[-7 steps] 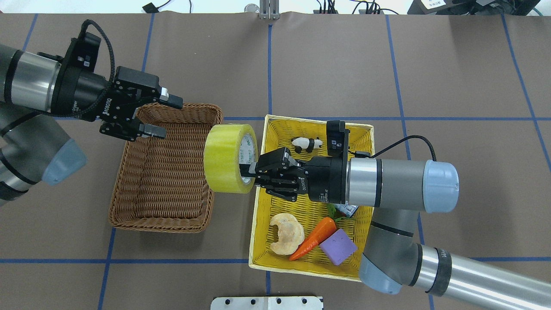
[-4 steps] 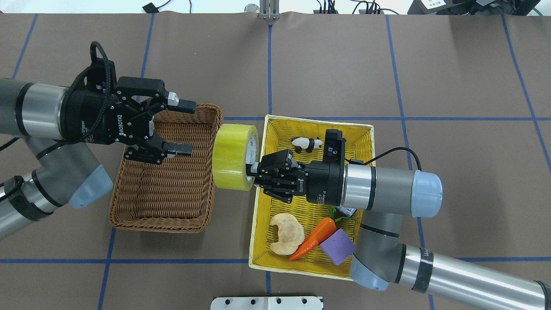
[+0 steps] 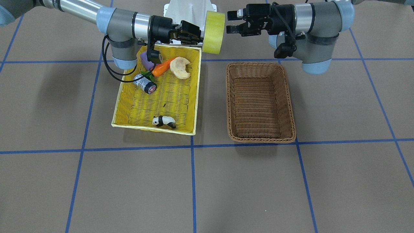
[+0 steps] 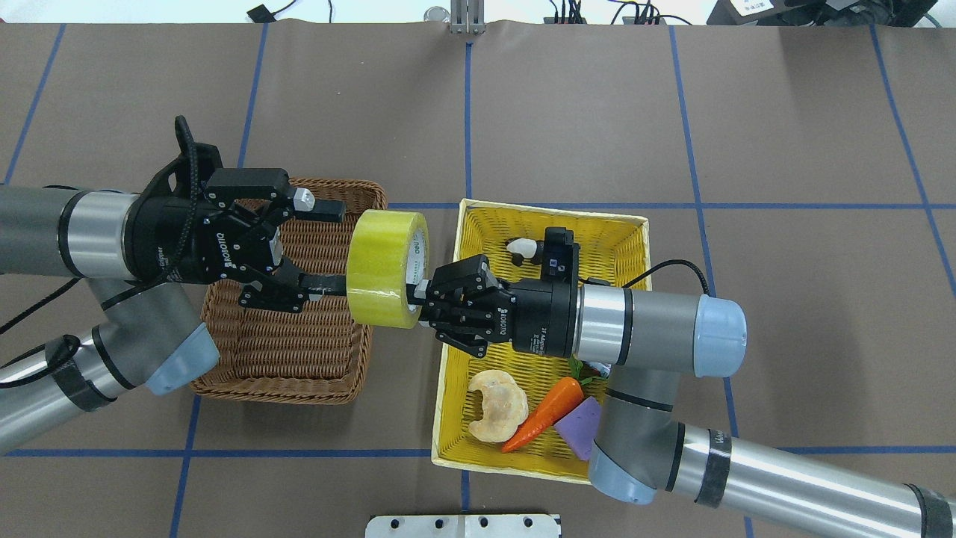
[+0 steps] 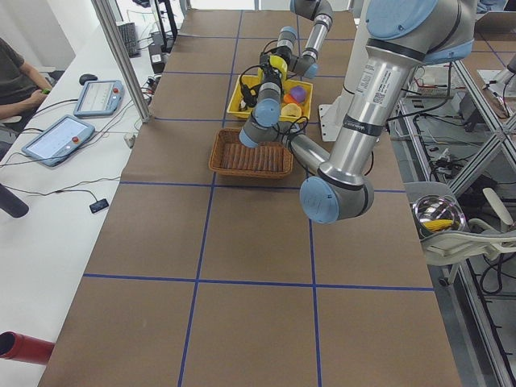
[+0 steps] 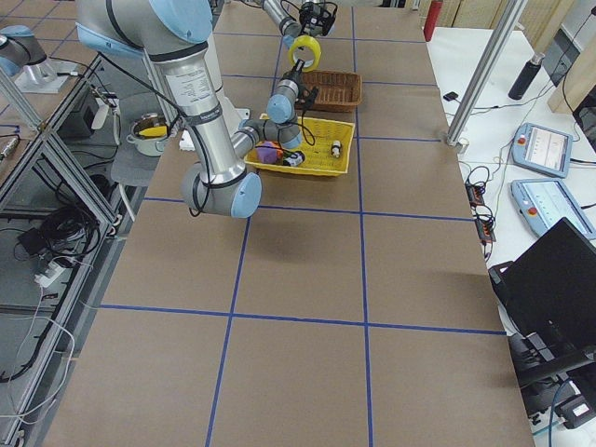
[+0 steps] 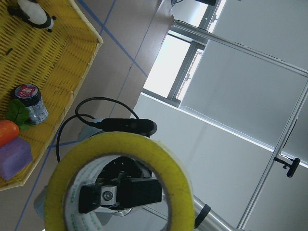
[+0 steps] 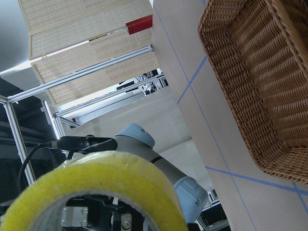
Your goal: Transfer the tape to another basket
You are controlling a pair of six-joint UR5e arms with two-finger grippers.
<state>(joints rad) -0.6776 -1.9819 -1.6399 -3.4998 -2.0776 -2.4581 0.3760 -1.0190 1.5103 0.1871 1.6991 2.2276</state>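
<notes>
Above the facing edges of the basket and yellow basket, the right gripper is clamped on the wall of the tape, the left gripper spread wide beside it. Lifting is done; handover and placement are judged outstanding. A gap between left fingers and tape is shown front-on.

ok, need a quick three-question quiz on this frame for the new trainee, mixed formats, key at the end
1. Fill in: the left claw is ___ (open or shut).
2. Which one grips the tape? A: the left claw. B: the right claw. C: neither.
3. True or false: the brown basket holds nothing.
Key: 1 open; 2 B; 3 true.
</notes>
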